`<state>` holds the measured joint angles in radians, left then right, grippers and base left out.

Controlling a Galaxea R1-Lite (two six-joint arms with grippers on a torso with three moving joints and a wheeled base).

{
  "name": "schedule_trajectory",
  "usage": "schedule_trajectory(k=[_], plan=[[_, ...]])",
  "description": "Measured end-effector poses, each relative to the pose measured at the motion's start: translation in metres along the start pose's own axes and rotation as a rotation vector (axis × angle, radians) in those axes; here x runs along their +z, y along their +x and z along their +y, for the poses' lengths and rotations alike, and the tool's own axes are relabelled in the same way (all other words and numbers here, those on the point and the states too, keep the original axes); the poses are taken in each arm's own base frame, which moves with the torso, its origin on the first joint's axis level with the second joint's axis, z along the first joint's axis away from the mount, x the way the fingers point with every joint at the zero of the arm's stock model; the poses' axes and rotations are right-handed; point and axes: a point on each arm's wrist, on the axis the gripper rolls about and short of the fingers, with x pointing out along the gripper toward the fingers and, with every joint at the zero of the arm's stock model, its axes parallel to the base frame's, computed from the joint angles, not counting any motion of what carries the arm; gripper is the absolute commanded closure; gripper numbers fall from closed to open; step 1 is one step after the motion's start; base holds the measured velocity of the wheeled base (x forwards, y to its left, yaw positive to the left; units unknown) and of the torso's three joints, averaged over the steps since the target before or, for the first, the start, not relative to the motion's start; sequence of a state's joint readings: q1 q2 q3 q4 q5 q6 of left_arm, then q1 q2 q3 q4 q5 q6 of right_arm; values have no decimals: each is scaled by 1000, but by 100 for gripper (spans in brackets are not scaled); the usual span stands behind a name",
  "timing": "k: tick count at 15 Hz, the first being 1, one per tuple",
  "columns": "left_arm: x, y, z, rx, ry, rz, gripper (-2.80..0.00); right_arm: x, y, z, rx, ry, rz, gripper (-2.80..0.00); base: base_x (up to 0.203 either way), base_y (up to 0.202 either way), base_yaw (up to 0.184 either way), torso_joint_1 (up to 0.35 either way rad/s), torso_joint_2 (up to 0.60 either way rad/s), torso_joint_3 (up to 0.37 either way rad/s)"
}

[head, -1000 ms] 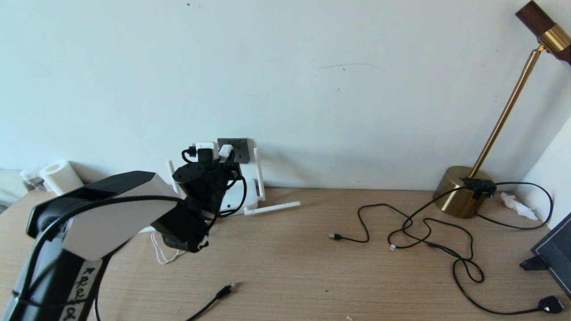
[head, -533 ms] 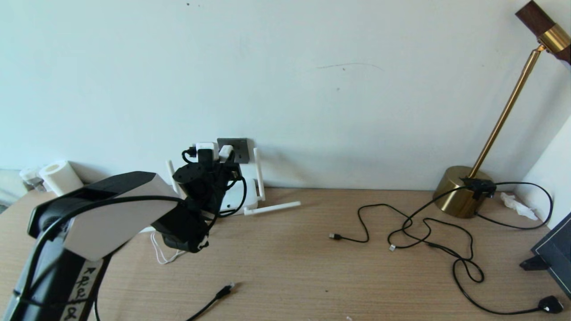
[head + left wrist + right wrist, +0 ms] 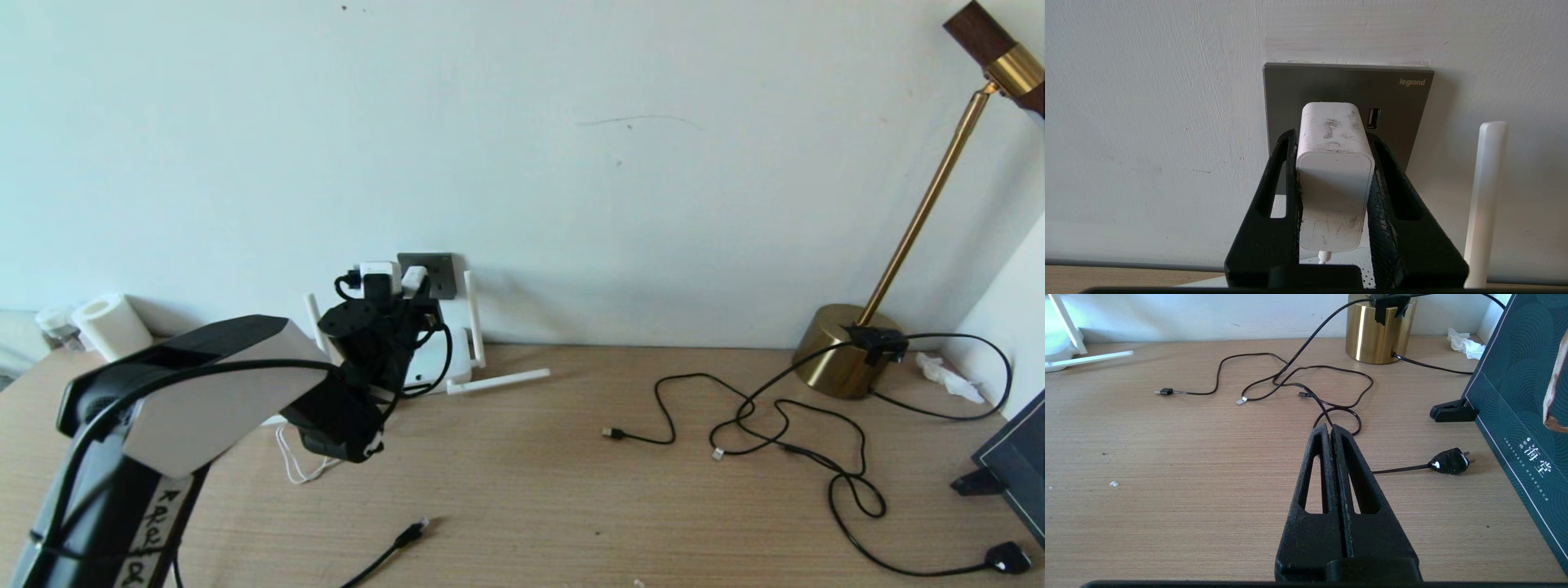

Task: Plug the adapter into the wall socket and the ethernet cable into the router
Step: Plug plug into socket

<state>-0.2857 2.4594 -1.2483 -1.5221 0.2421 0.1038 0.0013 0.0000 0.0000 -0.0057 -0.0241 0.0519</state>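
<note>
Left hand [image 3: 1333, 163] clamps the adapter [image 3: 1334, 171] by its sides, leaving its front free against the wall socket [image 3: 1396, 106]. Right hand [image 3: 1331, 430], shut and empty, idles above the desk [image 3: 1188, 457].

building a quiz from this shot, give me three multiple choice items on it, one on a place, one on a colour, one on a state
1. Where does the black ethernet cable's clear-clipped plug lie?
A. on the wooden desk, near edge
B. in the white router
C. beside the lamp base

2. What colour is the square wall socket plate?
A. white
B. dark grey
C. brass

3. How is the left hand?
A. open above the desk
B. shut with nothing in it
C. shut on the small white cube adapter at the socket

Answers
1. A: the head view shows the plug loose on the wooden desk, away from the flat white router with stick antennas.
2. B: the left wrist view shows a dark grey plate on the white wall.
3. C: both black fingers press the sides of the adapter, whose front end is against the plate.
</note>
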Motion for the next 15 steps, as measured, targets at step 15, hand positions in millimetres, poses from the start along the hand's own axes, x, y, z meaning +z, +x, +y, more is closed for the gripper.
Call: schedule_trajectory(k=[15], plan=[[-4, 3, 2, 5, 1, -3, 0, 0, 0, 0, 0, 0, 0, 0, 0, 0, 0, 0, 0, 0]])
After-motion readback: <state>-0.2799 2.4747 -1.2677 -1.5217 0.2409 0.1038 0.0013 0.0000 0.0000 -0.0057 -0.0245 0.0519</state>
